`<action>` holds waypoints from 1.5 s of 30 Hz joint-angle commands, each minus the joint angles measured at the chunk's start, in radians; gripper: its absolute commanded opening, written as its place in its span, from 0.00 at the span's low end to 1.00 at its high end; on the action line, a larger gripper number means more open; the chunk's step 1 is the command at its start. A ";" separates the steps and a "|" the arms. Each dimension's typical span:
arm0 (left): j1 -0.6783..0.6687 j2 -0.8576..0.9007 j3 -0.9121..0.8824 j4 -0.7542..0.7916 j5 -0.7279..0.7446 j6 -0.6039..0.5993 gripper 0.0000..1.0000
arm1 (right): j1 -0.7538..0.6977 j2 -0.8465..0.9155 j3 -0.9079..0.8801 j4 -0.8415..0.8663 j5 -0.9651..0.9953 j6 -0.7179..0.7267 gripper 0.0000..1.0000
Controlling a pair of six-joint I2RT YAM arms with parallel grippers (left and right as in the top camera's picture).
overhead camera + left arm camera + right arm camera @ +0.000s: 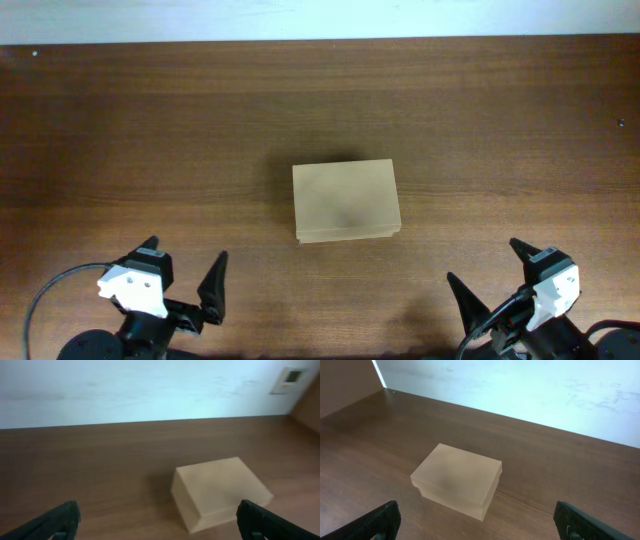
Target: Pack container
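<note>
Your small tan rectangular cardboard box (346, 201) lies shut, long axis left-to-right; left gripper (187, 248) and right gripper (483, 260) gape empty

We see only the closed box (346, 202) standing mid-table (150, 130); bare wood surrounds it on every side.

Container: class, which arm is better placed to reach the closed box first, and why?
Right, but only narrowly. Both the left gripper and the right gripper are open and empty, but in the overhead view the container lies slightly nearer the right one.
</note>
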 commanded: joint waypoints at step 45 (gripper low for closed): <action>0.322 -0.284 -0.655 0.045 0.025 0.175 1.00 | -0.002 0.002 -0.002 0.003 -0.006 0.005 0.99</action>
